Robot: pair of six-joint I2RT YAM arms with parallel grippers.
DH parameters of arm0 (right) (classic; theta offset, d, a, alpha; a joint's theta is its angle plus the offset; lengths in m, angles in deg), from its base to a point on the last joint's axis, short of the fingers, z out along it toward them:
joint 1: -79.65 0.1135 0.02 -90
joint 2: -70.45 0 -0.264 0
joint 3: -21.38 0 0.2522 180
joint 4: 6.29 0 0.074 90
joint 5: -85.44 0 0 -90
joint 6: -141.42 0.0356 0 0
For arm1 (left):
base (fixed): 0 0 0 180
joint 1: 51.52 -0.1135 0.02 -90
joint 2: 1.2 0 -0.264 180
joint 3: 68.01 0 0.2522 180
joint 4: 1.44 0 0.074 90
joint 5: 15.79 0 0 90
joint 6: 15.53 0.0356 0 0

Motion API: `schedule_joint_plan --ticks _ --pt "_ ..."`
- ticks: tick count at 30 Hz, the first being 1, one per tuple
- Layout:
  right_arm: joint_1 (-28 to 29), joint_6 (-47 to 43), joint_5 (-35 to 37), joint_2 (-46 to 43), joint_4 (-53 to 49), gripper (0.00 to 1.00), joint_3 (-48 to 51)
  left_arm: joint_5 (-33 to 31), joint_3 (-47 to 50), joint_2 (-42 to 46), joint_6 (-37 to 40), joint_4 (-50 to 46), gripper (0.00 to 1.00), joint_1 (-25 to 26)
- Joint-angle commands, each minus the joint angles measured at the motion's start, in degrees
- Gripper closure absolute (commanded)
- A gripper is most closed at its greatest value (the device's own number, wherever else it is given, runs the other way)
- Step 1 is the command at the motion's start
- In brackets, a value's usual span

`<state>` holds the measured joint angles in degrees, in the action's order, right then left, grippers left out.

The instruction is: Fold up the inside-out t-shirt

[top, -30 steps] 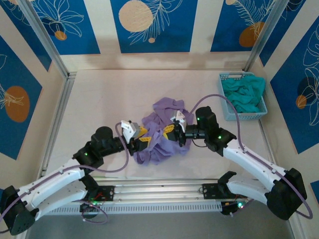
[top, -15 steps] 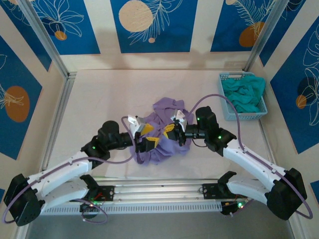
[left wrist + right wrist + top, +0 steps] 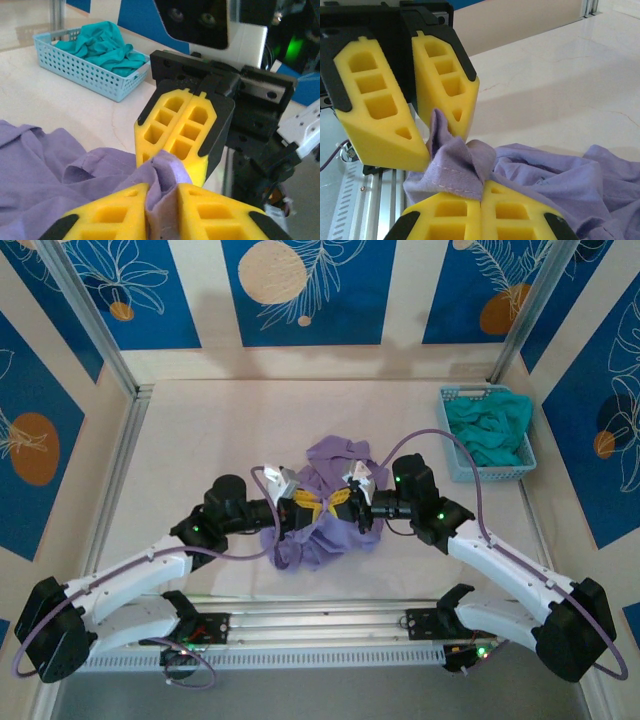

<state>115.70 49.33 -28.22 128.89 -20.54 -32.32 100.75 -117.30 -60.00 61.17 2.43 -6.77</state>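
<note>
Purple t-shirt [image 3: 310, 540] crumpled at middle of table [image 3: 190, 450], no fold yet. My left claw [image 3: 305, 508] and right claw [image 3: 338, 504] each clamped on same raised hem, close together. Spreading flat, all folds left

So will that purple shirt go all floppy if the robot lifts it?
Probably floppy: the purple t-shirt lies crumpled in soft folds. Likely light too: the left gripper and right gripper pinch just a thin fold.
</note>
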Motion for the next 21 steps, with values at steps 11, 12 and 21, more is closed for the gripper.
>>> schedule_joint_plan --ticks 11,12,21 --pt "-8.0 22.4 33.9 2.1 -19.6 0.39 -5.4 -34.7 -8.3 15.2 3.5 -28.6 1.0 -3.7" --pt "-10.2 23.6 34.4 4.1 -20.0 0.39 -5.6 -36.5 -8.8 16.3 3.9 -30.7 1.0 -4.1" --pt "-11.0 20.1 35.7 30.7 -21.4 0.36 -19.6 -41.6 -10.0 20.7 4.8 -36.6 1.0 -5.2"
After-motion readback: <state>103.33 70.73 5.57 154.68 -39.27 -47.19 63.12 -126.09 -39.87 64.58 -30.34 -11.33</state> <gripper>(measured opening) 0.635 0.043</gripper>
